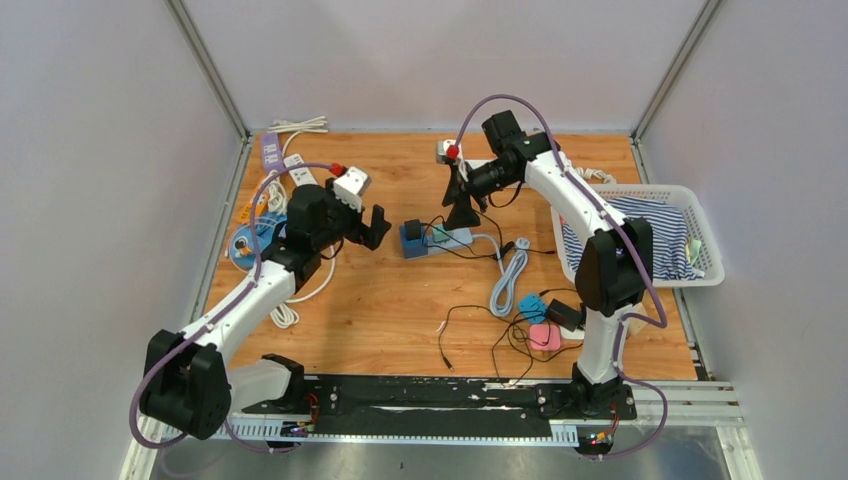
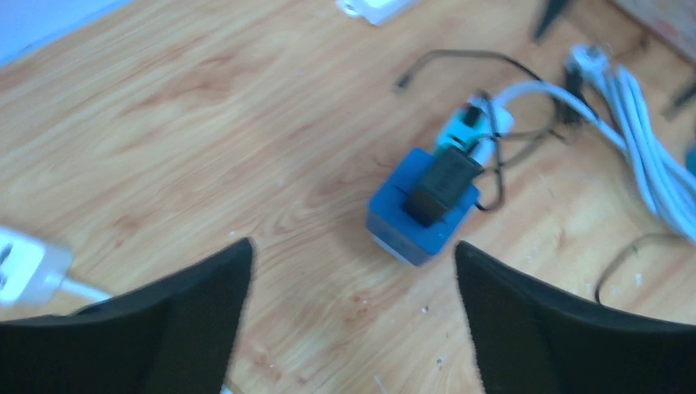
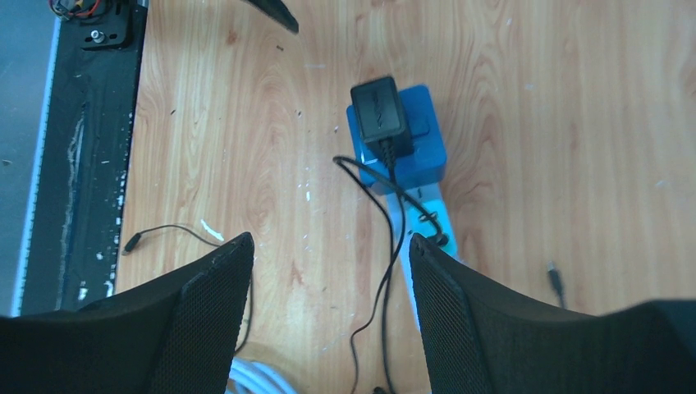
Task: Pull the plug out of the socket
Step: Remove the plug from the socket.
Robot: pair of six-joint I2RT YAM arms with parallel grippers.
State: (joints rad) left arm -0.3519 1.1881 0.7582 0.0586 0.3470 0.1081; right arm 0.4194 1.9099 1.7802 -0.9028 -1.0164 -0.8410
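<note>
The plug sits in the blue socket near the surface's middle. Both claws are released and empty, the left beside it and the right over the strip. Judged best: pin the strip, grip the plug's sides squarely, pull straight up.

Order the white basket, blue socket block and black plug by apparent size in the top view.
1. white basket, by far the largest.
2. blue socket block.
3. black plug, seated in the block, the smallest.
</note>
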